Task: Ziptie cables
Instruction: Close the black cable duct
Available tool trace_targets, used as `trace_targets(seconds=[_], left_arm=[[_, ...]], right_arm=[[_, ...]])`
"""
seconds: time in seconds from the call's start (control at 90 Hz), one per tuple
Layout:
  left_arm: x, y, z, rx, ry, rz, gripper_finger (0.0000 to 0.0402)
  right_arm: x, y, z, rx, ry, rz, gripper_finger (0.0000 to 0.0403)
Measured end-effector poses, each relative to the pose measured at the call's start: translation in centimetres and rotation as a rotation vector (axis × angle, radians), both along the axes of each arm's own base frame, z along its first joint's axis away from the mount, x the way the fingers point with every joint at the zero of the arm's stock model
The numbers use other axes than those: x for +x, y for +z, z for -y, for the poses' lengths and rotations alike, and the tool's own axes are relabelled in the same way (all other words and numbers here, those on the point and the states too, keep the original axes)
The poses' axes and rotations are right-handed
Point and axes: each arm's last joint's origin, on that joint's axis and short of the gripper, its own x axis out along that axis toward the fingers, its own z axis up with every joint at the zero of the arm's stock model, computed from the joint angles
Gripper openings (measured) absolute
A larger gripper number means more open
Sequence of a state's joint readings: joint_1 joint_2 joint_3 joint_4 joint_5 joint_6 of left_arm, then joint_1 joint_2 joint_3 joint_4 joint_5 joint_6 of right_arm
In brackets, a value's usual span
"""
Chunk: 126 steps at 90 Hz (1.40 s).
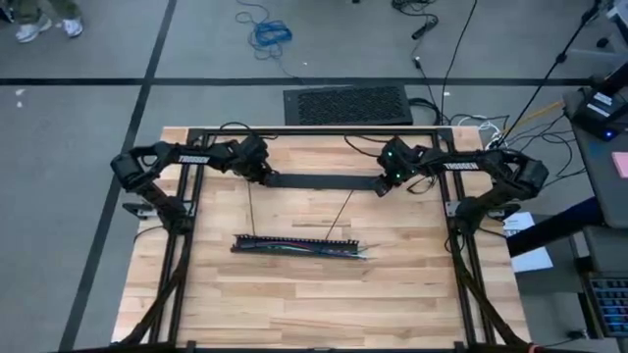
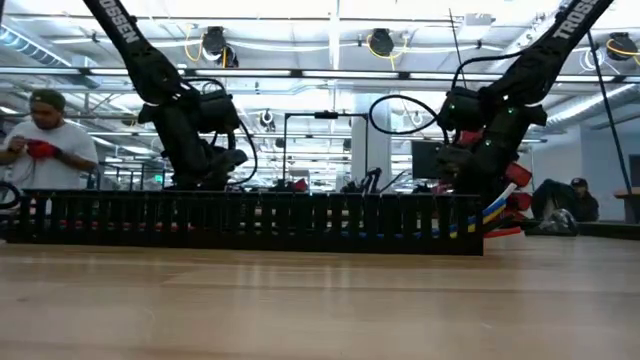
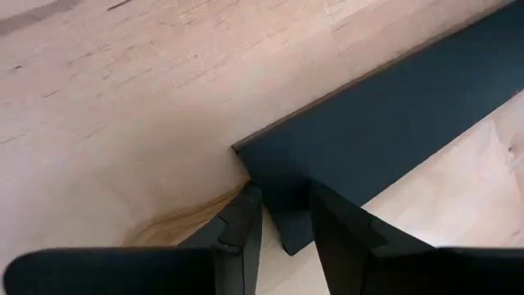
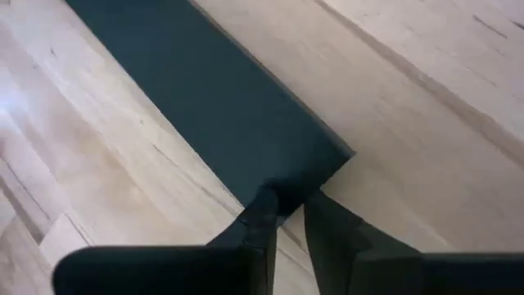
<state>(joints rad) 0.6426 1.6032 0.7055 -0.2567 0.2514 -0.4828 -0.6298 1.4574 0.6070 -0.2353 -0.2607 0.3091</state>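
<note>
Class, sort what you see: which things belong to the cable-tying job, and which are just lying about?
Job: cables; black slotted bar beside them; zipties; left hand and right hand at the dark strip's ends.
Lying about: blue cable coil and black mat, both on the floor.

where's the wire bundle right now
In the high view the cables lie along the near edge of the black slotted bar at the table's middle, nearer than both grippers, which are at a dark strip farther back.
</note>
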Motion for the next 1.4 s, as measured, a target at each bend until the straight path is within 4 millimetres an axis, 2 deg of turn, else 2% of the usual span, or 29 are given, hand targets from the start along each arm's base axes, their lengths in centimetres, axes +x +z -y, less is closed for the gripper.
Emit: trace_targets(seconds=[0.167,0.456,0.556,0.744,0.944,1.011,1.111,1.4], left_arm=[[0.0,0.0,-0.1,0.021,0.01,-0.014,0.01],[0.2,0.1,-0.3,0.084,-0.007,-0.009,0.01],[0.8,0.4,-0.2,0.122,-0.038,0.026,0.01],[1.8,0.7,0.6,0.161,-0.087,0.073,0.01],[2.2,0.4,1.2,0.161,-0.127,0.064,0.01],[2.4,0.3,1.4,0.161,-0.135,0.058,0.01],[2.5,0.1,1.5,0.164,-0.134,0.049,0.01],[2.5,0.0,1.5,0.166,-0.135,0.041,0.01]], right_arm=[[0.1,0.4,-0.5,-0.018,0.053,0.004,0.0004],[-0.2,2.0,-2.5,-0.155,0.171,-0.074,0.0001],[0.6,2.9,-3.3,-0.244,0.239,-0.042,0.0003],[1.1,2.6,-5.3,-0.332,0.291,-0.136,0.0002],[1.1,2.6,-5.5,-0.362,0.353,-0.145,0.0004],[1.0,2.5,-5.5,-0.348,0.394,-0.135,0.002],[1.1,2.5,-5.5,-0.319,0.432,-0.103,0.0068],[1.9,1.3,-5.1,-0.33,0.494,-0.1,0.0279]])
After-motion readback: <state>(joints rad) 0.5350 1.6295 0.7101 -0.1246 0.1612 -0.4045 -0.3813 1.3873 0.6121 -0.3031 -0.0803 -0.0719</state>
